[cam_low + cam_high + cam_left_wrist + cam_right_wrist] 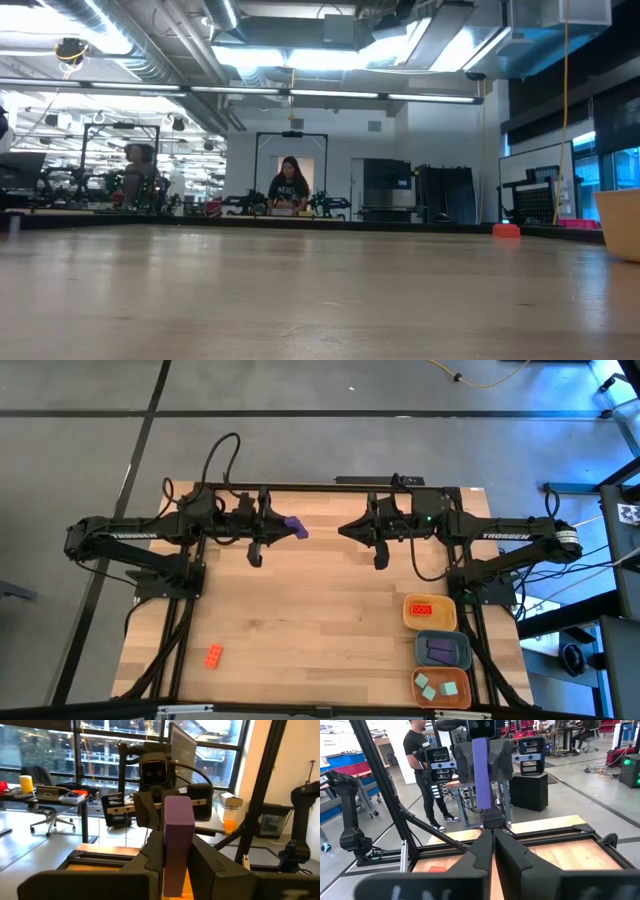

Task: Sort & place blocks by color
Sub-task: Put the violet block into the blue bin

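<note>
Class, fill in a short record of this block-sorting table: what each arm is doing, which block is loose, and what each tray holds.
left gripper: raised at table's far side, jaws shut on purple bar block
right gripper: facing it, jaws shut, empty
loose block: orange-red block, near left of wooden table
yellow tray: orange-red block
blue-grey tray: purple blocks
orange tray: teal blocks

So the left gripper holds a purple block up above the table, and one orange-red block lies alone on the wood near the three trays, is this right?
Not quite. The left gripper does hold the purple block, but the orange-red block lies far from the three trays, on the other side of the table. The high view shows it.
</note>
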`<state>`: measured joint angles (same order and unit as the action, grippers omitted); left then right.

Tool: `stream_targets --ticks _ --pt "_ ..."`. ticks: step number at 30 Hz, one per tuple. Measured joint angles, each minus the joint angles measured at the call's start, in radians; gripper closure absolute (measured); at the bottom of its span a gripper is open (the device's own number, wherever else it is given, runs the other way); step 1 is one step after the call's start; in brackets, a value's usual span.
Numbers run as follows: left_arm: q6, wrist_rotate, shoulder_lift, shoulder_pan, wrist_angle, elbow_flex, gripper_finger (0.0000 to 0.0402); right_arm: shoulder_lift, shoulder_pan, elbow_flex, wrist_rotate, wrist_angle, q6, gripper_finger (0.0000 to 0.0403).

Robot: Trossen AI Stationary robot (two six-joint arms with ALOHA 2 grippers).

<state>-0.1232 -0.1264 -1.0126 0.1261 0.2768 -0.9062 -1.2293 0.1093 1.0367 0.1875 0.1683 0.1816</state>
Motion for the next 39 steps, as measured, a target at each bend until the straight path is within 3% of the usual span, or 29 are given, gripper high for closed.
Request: stream_targets --ticks 9,12,15,23,27,32,39 --pt "0.003 -0.037 0.0 0.0 0.0 0.0 0.0356 0.0 0.0 0.0 -0.001 -0.001 -0.003 0.0377" --pt "0.003 -0.022 -0.006 0.0 0.002 0.0 0.0356 0.0 0.0 0.0 -0.001 -0.005 0.028 0.036" --pt "0.003 -0.022 -0.025 0.0 -0.004 0.0 0.0356 -0.005 0.0 0.0 -0.001 -0.008 0.065 0.0308" --pt "-0.005 -0.02 -0.085 0.0 0.01 -0.003 0.0356 -0.046 -0.004 0.045 -0.002 -0.026 0.091 0.011" --pt "0.001 -0.019 -0.15 0.0 0.016 -0.051 0.0356 -0.102 -0.021 0.106 -0.022 -0.087 0.015 0.0059" --pt "0.027 -0.017 -0.213 0.005 0.011 -0.105 0.0356 -0.158 -0.029 0.16 -0.054 -0.165 -0.008 0.0061" --pt "0.029 -0.012 -0.225 0.006 0.011 -0.109 0.0356 -0.159 -0.029 0.173 -0.037 -0.164 -0.028 0.0126"
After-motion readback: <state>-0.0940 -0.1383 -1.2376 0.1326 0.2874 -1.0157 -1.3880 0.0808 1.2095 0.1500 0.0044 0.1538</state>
